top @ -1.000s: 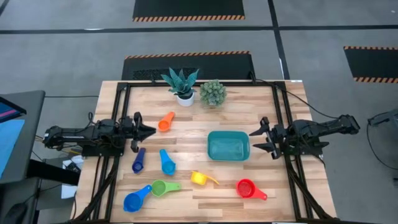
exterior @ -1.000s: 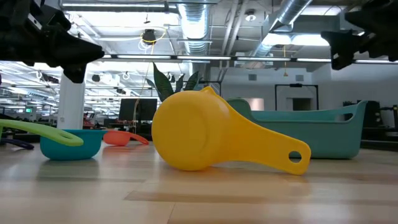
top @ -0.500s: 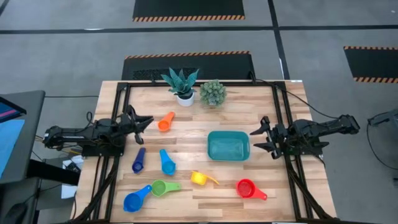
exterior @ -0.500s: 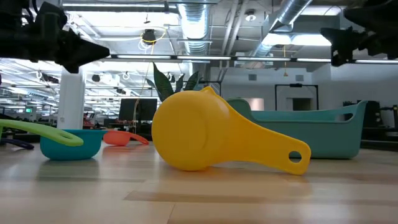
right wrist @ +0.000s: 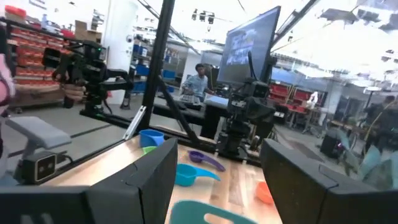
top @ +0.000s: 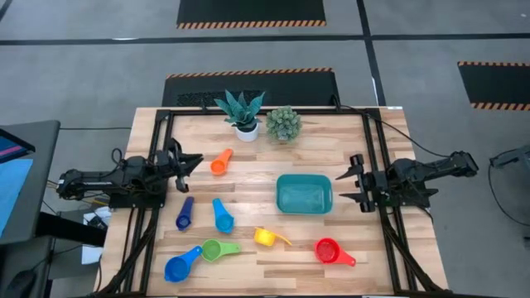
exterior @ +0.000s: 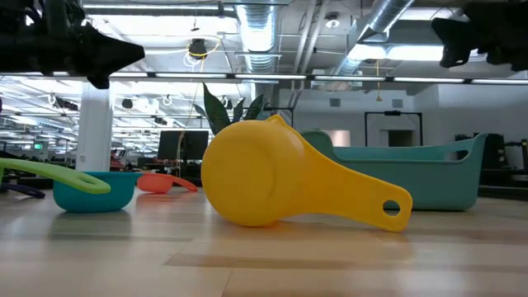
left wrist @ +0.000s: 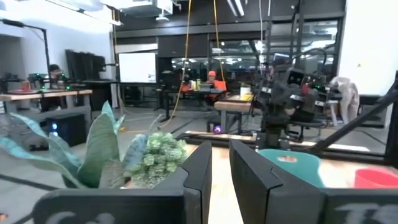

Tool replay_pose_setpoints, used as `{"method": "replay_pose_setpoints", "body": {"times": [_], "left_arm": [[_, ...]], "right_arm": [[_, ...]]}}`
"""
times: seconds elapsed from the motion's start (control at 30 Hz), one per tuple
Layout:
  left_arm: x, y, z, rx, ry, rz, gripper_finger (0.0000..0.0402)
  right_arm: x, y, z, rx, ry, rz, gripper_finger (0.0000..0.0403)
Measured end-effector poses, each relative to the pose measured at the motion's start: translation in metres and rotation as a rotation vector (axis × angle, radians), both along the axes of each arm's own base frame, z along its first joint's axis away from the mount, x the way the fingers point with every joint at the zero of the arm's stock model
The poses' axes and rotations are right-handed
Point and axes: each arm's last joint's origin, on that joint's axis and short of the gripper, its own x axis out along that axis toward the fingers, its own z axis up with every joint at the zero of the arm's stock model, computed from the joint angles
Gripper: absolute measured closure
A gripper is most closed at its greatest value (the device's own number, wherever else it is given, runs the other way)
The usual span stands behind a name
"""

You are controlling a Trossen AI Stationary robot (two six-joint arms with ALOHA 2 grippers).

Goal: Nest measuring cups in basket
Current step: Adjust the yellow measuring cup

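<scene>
Cups lie scattered on the bench, none nested; the basket sits empty near the right side. Left pincer hangs above the bench near the orange cup, fingers nearly closed on nothing. Right pincer waits just beside the basket, fingers spread. Risk, as I judge it: that narrow gap would push the orange cup away, and the yellow cup, tipped on its side, could roll when touched.
</scene>
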Motion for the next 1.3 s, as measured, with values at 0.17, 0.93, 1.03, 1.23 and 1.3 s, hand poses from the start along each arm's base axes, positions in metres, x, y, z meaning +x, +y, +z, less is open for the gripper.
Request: {"method": "replay_pose_setpoints", "body": {"times": [0.17,0.93,1.03,1.23,1.3], "left_arm": [[0.0,0.0,0.0,-0.025,-0.011,0.0,0.0352],[0.002,0.002,0.024,-0.023,-0.256,-0.054,0.0352],[0.003,-0.002,0.039,0.2,-0.359,-0.104,0.0352],[0.04,-0.004,0.069,0.262,-0.158,-0.268,0.0352],[0.06,-0.003,0.075,0.182,0.053,-0.293,0.0352]], "right_arm": [[0.0,0.0,-0.001,0.153,0.041,0.032,0.0148],[-0.001,-0.004,0.005,0.266,-0.007,-0.029,0.0148],[-0.003,-0.006,0.013,0.223,-0.102,-0.069,0.0148],[-0.004,-0.008,0.016,0.186,-0.147,-0.105,0.0148],[-0.004,-0.009,0.016,0.199,-0.143,-0.105,0.0148]]}}
